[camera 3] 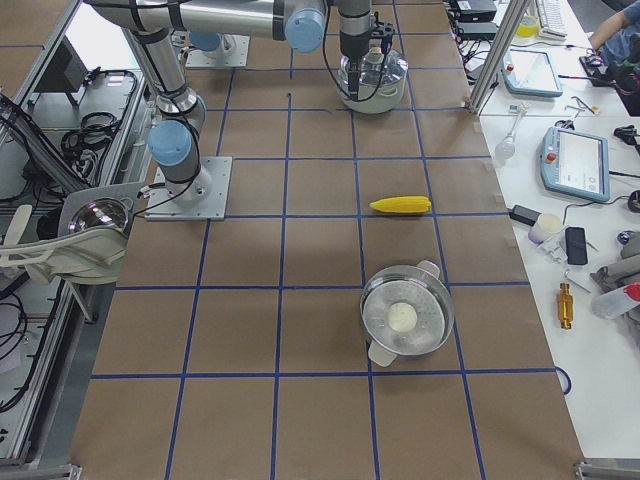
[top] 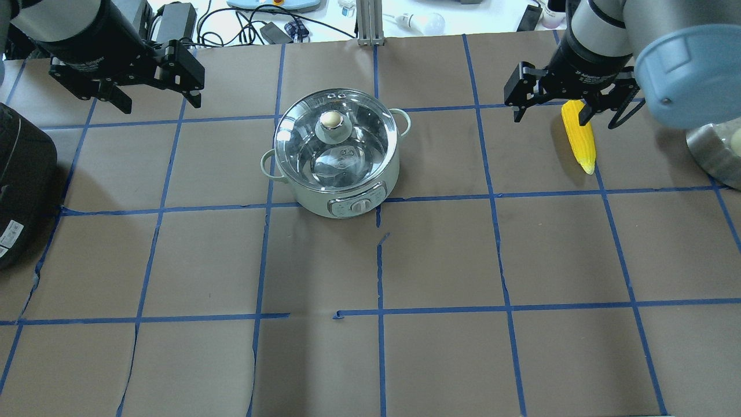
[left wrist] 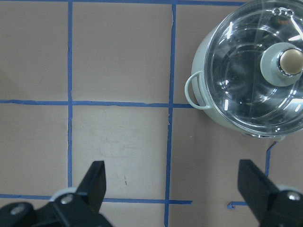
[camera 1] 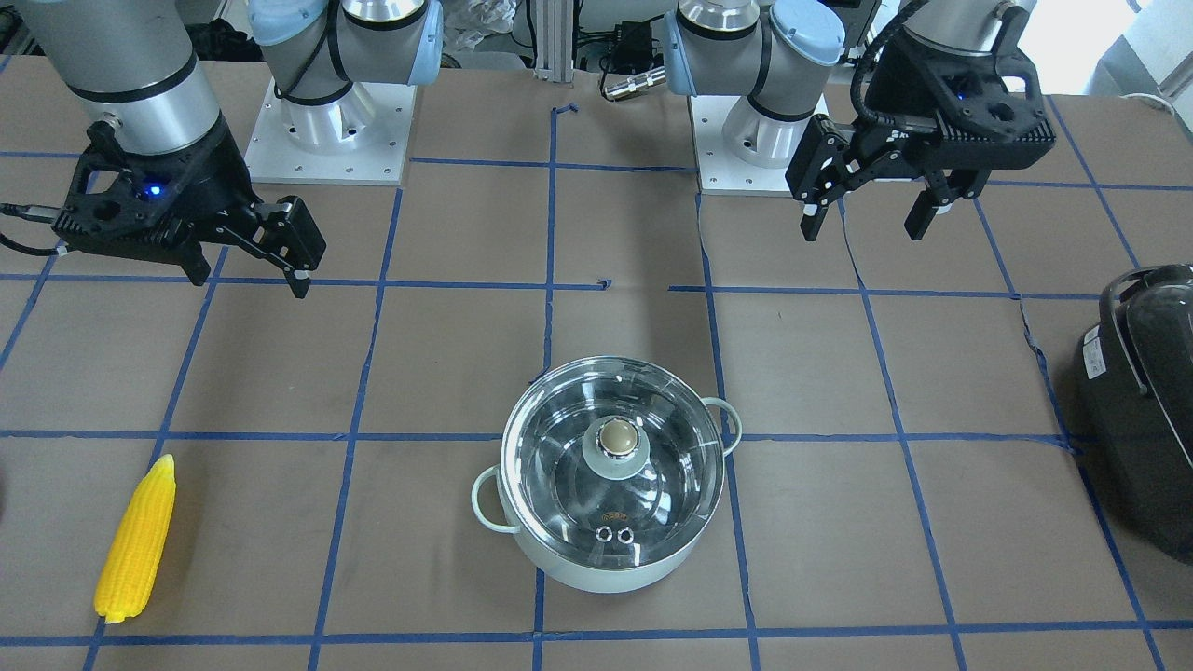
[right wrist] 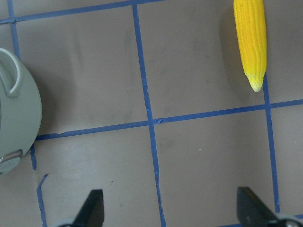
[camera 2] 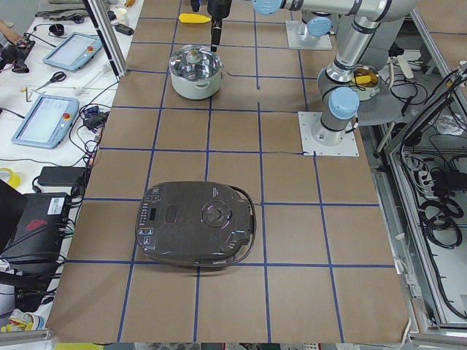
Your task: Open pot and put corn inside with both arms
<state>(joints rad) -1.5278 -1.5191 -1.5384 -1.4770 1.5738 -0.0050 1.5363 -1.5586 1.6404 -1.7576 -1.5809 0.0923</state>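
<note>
Both jaws hang wide open, empty. The pot (camera 1: 596,570) has a glass lid (camera 1: 557,477), likely fragile and slippery; grip its gold knob (camera 1: 616,436).

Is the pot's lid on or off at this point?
On. The clear lid sits flat on the rim of the pot, its gold knob upright at the centre; the corn lies outside on the table.

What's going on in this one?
Nothing is being handled yet. The left arm and right arm hover above the table, jaws open and empty. The pot sits mid-table with its glass lid on; the corn lies untouched on the right arm's side. A black appliance sits on the left arm's side.
</note>
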